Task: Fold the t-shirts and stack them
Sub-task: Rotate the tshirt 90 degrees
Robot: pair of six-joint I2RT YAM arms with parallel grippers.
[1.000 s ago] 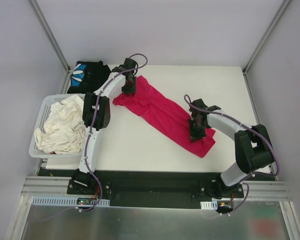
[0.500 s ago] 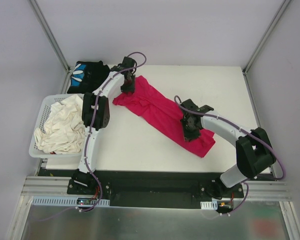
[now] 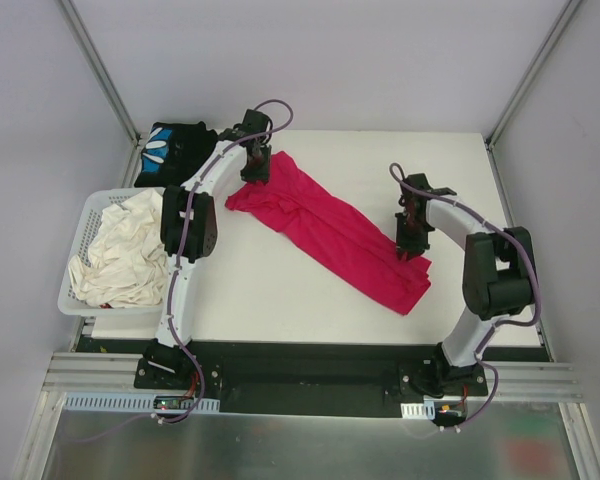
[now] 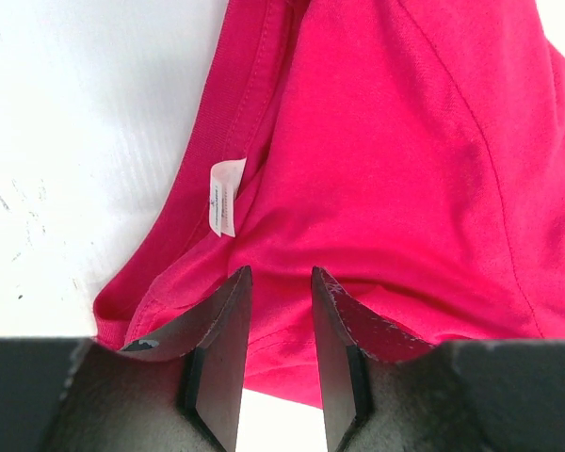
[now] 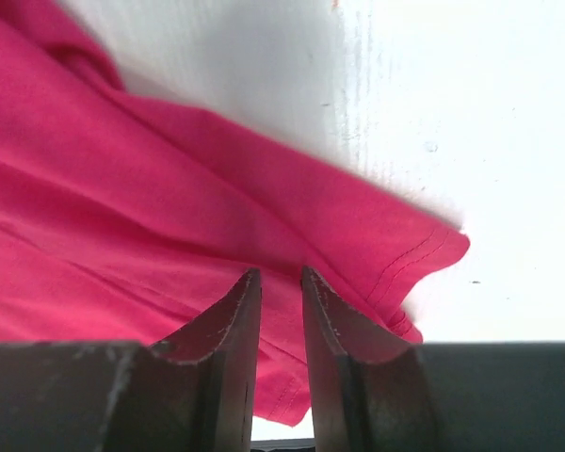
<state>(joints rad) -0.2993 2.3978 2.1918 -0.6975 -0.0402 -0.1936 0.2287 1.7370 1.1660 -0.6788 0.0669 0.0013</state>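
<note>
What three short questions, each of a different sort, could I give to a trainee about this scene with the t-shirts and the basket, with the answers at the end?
1. True or false: the magenta-red t-shirt is already folded into a neat square.
2. Where does the black t-shirt lie?
A. At the far left corner of the table, beyond the basket
B. On top of the red one
C. Inside the basket
3. In the left wrist view, which small white thing sits at the collar?

Key
1. False: it lies stretched out in a long slanting band.
2. A
3. A sewn-in label.
</note>
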